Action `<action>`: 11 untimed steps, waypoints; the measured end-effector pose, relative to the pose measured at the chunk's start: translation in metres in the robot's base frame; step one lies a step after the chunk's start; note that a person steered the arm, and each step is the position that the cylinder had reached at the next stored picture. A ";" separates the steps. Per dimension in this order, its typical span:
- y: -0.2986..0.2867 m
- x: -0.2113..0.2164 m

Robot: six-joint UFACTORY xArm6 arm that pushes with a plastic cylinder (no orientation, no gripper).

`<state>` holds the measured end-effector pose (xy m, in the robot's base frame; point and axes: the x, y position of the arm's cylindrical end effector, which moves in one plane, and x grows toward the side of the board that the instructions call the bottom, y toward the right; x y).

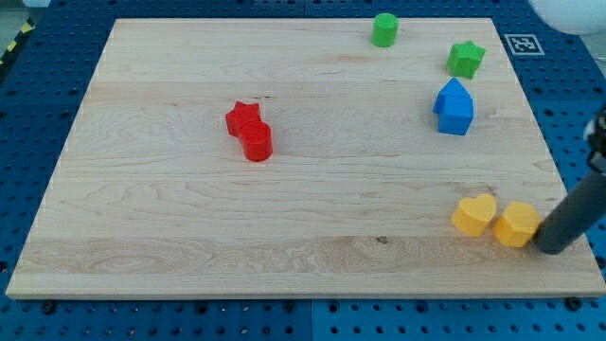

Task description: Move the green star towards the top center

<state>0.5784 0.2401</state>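
Observation:
The green star [465, 59] lies near the board's top right. A green cylinder [383, 29] stands to its left at the view's top edge. My tip [550, 248] is at the lower right, touching or just right of the yellow hexagon block [517, 224], far below the green star.
A blue triangle and a blue cube, touching, sit just below the green star. A yellow heart block [473, 215] lies left of the yellow hexagon. A red star [242, 117] and a red cylinder [257, 142] touch left of centre. The wooden board [142, 208] ends near my tip at the right edge.

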 end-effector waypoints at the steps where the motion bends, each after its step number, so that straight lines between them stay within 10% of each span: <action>1: -0.014 0.000; 3: 0.068 -0.007; 6: 0.077 -0.260; 11: -0.048 -0.297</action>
<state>0.2817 0.1916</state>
